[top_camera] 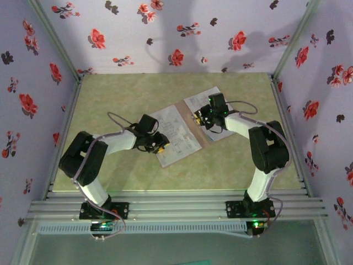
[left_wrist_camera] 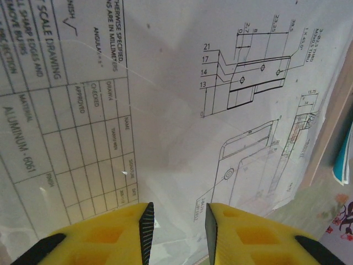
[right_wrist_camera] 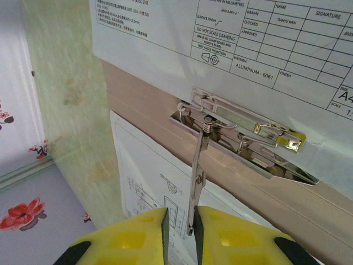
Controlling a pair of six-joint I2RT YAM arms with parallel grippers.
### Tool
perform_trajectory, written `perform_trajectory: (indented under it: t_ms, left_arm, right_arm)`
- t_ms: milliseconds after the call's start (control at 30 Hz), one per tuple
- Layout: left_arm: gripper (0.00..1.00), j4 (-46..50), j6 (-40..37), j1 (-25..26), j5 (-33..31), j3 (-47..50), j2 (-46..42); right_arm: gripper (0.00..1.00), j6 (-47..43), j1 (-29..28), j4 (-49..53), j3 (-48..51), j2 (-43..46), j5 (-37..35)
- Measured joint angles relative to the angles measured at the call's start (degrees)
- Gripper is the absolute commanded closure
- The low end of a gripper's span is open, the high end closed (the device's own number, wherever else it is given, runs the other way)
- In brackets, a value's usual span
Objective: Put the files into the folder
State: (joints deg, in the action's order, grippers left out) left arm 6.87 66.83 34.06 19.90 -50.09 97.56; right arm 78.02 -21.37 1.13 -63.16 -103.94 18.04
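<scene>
I have open green surface (top_camera: 127, 94) behind and in front of the paperwork. The flowered walls (top_camera: 33, 83) close in both sides and the back.

The folder (top_camera: 189, 118) lies open near the middle. Its tan spine shows between two white files, one sheet (top_camera: 179, 141) on the near-left leaf and another (top_camera: 203, 99) on the far-right leaf.

My left gripper (left_wrist_camera: 178, 210) hovers low over the near sheet's drawing, jaws slightly spread with only paper between them. That sheet's right edge ends just short of the folder's brown border (left_wrist_camera: 336, 105), where a cyan sheet (left_wrist_camera: 343, 160) peeks in.

My right gripper (right_wrist_camera: 181, 211) sits near the middle of the spine. Its jaws are drawn close around the upright lever (right_wrist_camera: 197, 165) of the metal clip (right_wrist_camera: 242, 141). I cannot tell if they pinch it.
</scene>
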Motion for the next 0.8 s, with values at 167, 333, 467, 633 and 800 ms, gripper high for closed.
perform_trajectory:
  t_ms: [167, 333, 467, 633, 800]
  left_arm:
    - [0.68, 0.1, 0.0, 0.0, 0.0, 0.0, 0.0]
    - [0.69, 0.1, 0.0, 0.0, 0.0, 0.0, 0.0]
    - [0.69, 0.1, 0.0, 0.0, 0.0, 0.0, 0.0]
    - [0.69, 0.1, 0.0, 0.0, 0.0, 0.0, 0.4]
    - [0.69, 0.3, 0.0, 0.0, 0.0, 0.0, 0.9]
  right_arm:
    - [0.81, 0.0, 0.0, 0.0, 0.0, -0.3, 0.0]
    - [0.84, 0.0, 0.0, 0.0, 0.0, -0.5, 0.0]
    - [0.85, 0.0, 0.0, 0.0, 0.0, -0.5, 0.0]
    - [0.88, 0.0, 0.0, 0.0, 0.0, -0.5, 0.0]
    - [0.90, 0.0, 0.0, 0.1, 0.0, -0.5, 0.0]
